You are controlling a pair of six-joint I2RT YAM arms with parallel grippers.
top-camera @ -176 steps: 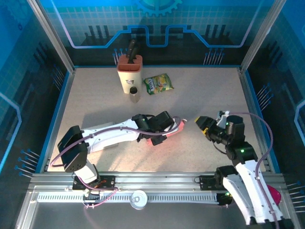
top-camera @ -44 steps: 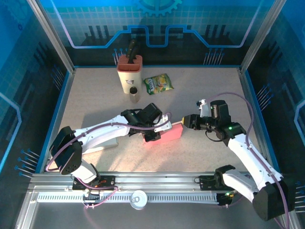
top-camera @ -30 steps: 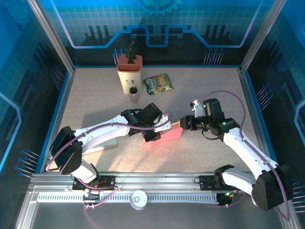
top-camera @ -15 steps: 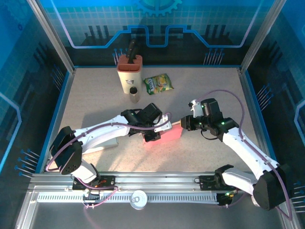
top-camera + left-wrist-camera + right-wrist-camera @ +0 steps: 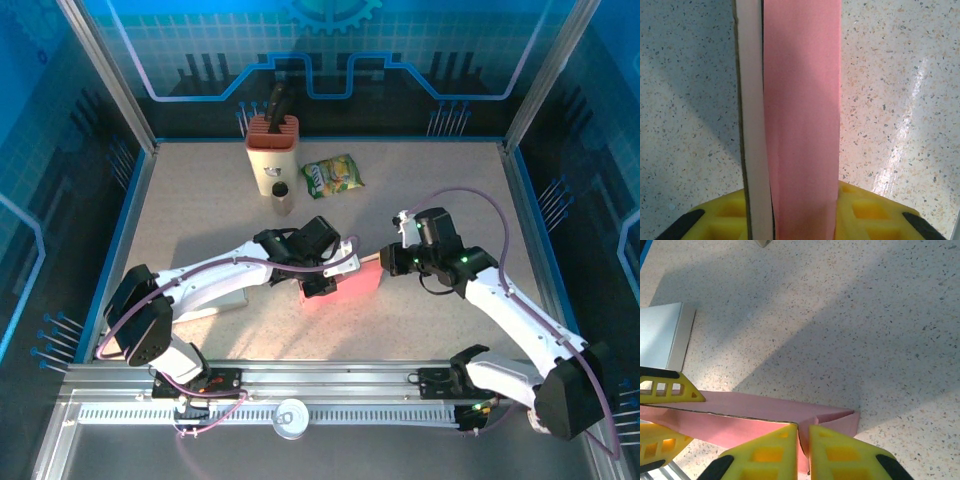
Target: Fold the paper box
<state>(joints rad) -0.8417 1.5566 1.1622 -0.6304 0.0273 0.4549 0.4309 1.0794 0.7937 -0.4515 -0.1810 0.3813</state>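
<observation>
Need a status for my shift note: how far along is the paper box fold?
Done: both tools have hold of the paper box, with the left tool clamped across it. In hand: the right tool is pinched on the thin edge at the box's right end. Left: the box looks raised, with side walls up, so only part of the folding probably remains.

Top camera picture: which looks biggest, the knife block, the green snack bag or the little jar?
1. knife block
2. green snack bag
3. little jar, clearly the smallest
</observation>
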